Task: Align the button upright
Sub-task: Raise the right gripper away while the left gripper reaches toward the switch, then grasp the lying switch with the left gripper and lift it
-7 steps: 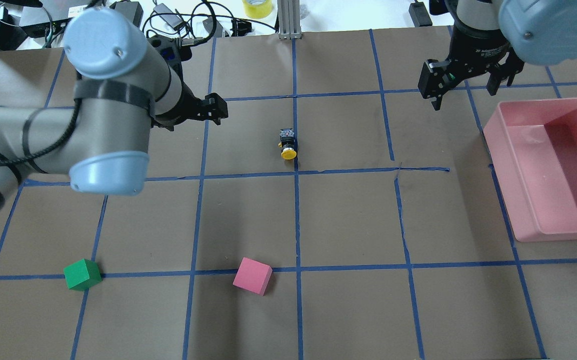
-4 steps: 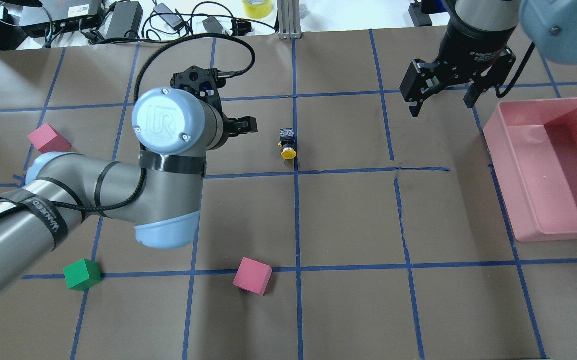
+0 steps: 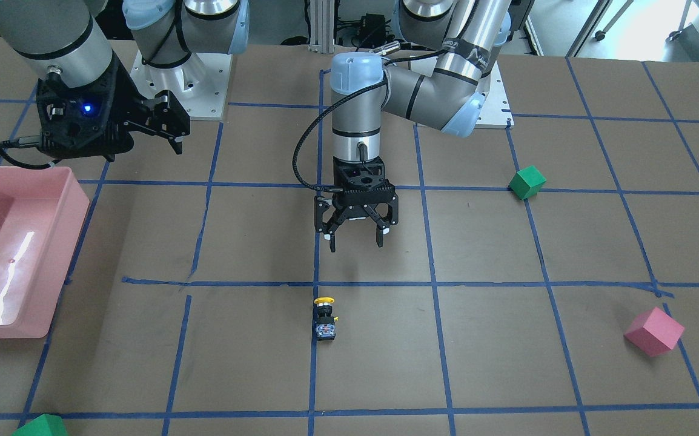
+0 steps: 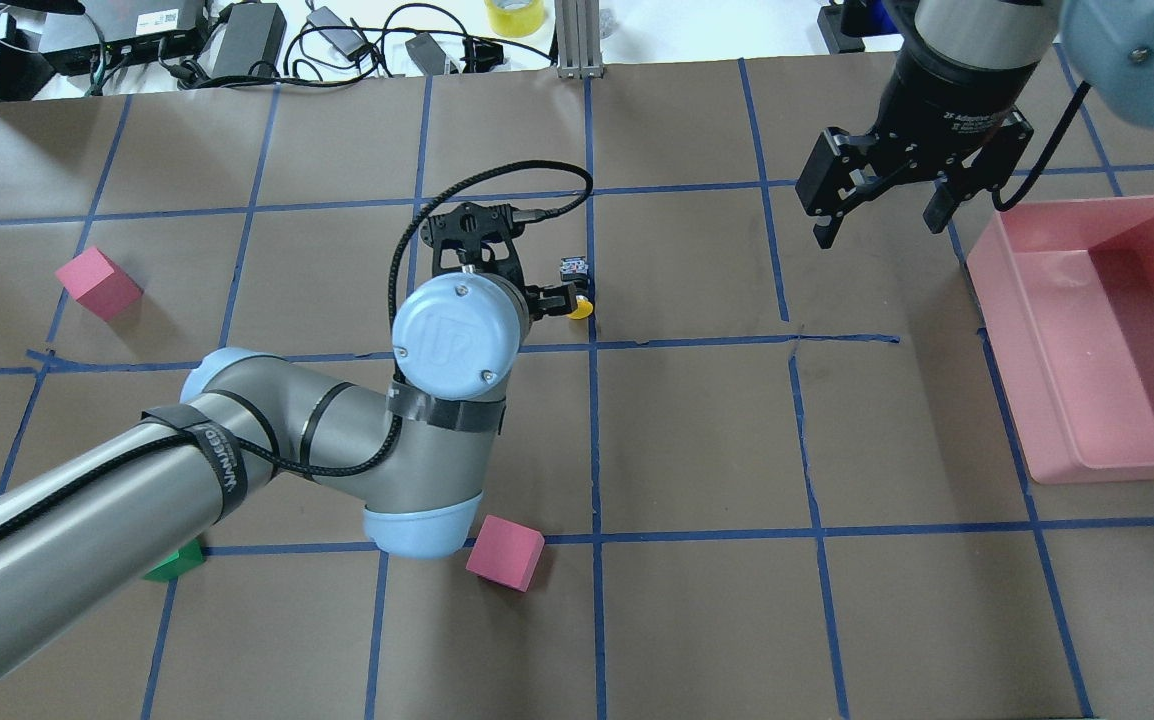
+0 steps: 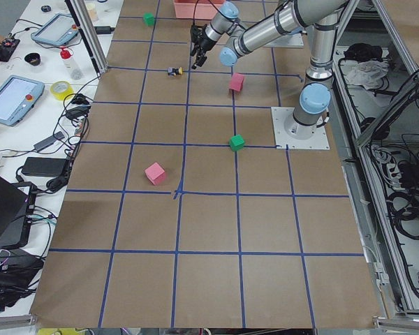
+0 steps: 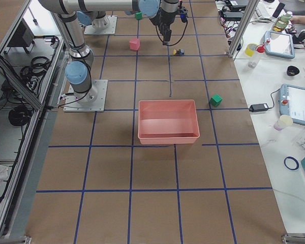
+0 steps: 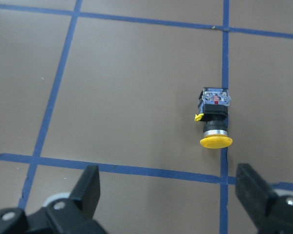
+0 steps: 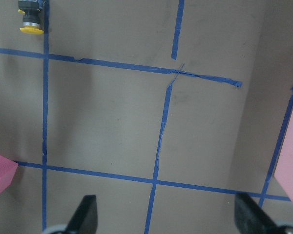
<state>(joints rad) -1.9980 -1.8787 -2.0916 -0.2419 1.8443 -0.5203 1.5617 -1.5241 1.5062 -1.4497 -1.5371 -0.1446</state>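
Note:
The button (image 3: 324, 318) lies on its side on a blue tape line, yellow cap toward the robot and grey contact block away from it. It also shows in the left wrist view (image 7: 215, 119), the overhead view (image 4: 577, 290) and the right wrist view (image 8: 31, 19). My left gripper (image 3: 355, 245) is open and empty. It points down above the table, just on the robot's side of the button, not touching it. My right gripper (image 4: 879, 228) is open and empty, raised far off near the pink bin.
A pink bin (image 4: 1037, 400) stands at the right. One pink cube (image 4: 505, 552) lies near the front centre, another (image 4: 97, 283) at the left. A green cube (image 4: 172, 565) lies partly under my left arm. Another green cube (image 3: 40, 427) lies at the table's far side.
My left arm has swung in from the left, bringing its gripper close beside the button. My right gripper has shifted slightly. The button has not moved.

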